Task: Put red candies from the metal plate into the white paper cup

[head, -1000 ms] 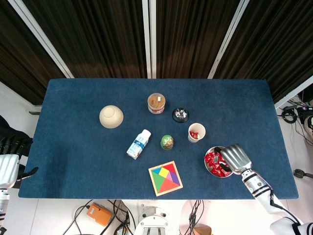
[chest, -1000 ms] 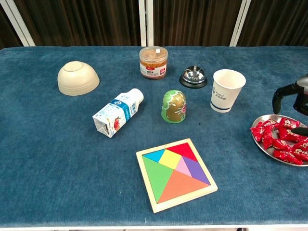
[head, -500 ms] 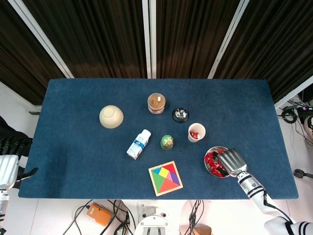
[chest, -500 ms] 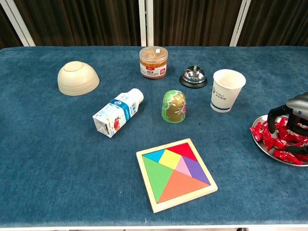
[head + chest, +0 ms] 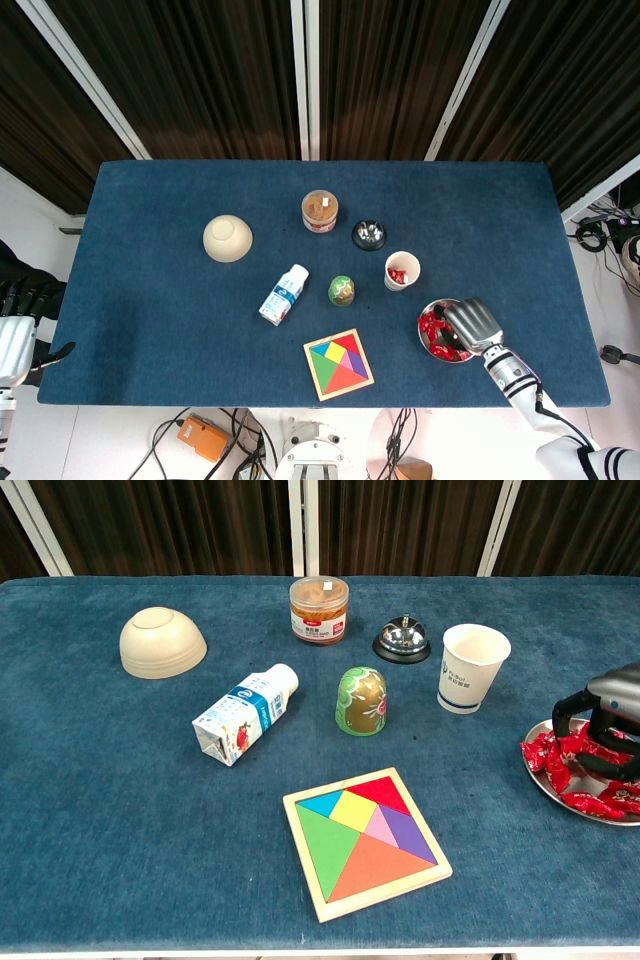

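Note:
The metal plate (image 5: pixel 424 337) (image 5: pixel 566 807) lies near the table's front right and holds several red candies (image 5: pixel 431 325) (image 5: pixel 556 760). My right hand (image 5: pixel 470 322) (image 5: pixel 608 718) is down in the pile. Its dark fingers (image 5: pixel 566 709) curl around a red candy. The white paper cup (image 5: pixel 401 270) (image 5: pixel 470 667) stands upright just behind and left of the plate, with red candy (image 5: pixel 397 275) inside. My left hand (image 5: pixel 16 338) hangs off the table's front left corner, with its fingers apart and nothing in them.
A tangram puzzle (image 5: pixel 365 840) lies at the front centre. A green painted egg (image 5: pixel 361 701), a tipped milk bottle (image 5: pixel 245 714), an upturned bowl (image 5: pixel 162 640), a snack jar (image 5: pixel 319 608) and a call bell (image 5: pixel 401 638) spread across the middle and back.
My right hand came down from above the plate into the candies and its fingers curled in. Some candies shifted on the plate. The left hand stayed put.

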`<move>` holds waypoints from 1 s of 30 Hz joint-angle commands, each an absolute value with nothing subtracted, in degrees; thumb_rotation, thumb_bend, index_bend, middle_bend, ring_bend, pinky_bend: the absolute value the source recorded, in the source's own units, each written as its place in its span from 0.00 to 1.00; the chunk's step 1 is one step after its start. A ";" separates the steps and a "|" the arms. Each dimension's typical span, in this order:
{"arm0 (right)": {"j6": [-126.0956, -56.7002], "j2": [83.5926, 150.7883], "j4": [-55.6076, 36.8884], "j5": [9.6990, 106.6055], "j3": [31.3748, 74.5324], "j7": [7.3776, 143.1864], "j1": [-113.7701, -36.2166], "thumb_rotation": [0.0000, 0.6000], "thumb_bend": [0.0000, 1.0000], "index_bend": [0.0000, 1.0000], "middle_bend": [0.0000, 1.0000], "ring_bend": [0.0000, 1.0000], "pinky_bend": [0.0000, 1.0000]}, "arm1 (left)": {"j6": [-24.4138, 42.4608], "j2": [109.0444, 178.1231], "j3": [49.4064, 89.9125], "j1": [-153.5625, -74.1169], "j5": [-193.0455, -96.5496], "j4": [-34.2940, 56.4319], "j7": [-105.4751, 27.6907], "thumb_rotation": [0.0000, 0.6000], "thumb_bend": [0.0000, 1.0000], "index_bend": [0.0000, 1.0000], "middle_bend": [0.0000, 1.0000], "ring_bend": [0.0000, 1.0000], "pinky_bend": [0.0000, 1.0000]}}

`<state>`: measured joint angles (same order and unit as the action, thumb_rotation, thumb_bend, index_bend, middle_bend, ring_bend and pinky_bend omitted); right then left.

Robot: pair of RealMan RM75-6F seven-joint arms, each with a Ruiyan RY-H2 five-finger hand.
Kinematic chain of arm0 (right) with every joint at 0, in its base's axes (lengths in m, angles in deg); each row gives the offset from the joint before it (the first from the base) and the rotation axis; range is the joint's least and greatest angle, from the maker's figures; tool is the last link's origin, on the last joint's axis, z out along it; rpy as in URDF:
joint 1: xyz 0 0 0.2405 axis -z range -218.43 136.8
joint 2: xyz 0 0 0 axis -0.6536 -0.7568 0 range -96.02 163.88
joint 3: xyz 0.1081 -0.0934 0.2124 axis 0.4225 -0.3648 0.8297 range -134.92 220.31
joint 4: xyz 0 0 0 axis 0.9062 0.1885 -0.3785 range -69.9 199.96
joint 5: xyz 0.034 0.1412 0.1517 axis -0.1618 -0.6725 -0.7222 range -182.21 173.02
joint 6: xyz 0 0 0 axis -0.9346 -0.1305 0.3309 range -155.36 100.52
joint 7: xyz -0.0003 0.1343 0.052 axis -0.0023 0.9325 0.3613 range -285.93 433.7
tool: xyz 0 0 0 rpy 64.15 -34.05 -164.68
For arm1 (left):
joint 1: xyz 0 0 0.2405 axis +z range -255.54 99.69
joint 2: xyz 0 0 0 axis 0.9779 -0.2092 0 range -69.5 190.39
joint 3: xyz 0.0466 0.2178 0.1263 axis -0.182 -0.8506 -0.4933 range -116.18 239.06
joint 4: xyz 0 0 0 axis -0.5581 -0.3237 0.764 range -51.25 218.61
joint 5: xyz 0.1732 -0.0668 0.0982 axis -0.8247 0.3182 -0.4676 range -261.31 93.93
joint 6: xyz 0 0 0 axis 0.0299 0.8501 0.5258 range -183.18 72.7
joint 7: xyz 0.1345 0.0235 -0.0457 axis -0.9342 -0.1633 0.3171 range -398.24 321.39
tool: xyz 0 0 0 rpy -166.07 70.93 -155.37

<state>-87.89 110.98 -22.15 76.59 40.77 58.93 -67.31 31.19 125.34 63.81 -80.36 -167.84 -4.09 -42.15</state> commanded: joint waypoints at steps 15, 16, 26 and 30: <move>-83.97 108.09 -27.33 68.86 53.75 56.91 -76.63 1.00 0.70 0.64 0.94 1.00 1.00 | 31.05 125.19 63.74 -80.46 -167.83 -4.88 -42.93 1.00 0.00 0.23 0.15 0.03 0.00; -83.25 108.72 -26.74 68.26 53.87 56.29 -77.28 1.00 0.70 0.63 0.94 1.00 1.00 | 30.98 125.19 63.72 -80.45 -167.75 -4.90 -42.98 1.00 0.00 0.23 0.15 0.03 0.00; -80.44 113.66 -22.20 64.78 54.12 53.80 -80.85 1.00 0.69 0.58 0.94 1.00 1.00 | 30.54 125.16 63.72 -80.47 -167.22 -4.75 -43.06 1.00 0.00 0.23 0.15 0.03 0.00; -80.20 114.39 -21.42 64.50 53.68 53.89 -81.29 1.00 0.60 0.49 0.94 1.00 1.00 | 30.48 125.39 63.76 -80.49 -167.14 -4.50 -42.86 1.00 0.00 0.23 0.15 0.03 0.00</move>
<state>-80.19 114.31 -21.50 64.53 53.75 53.86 -81.24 30.49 125.38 63.75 -80.48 -167.14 -4.52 -42.87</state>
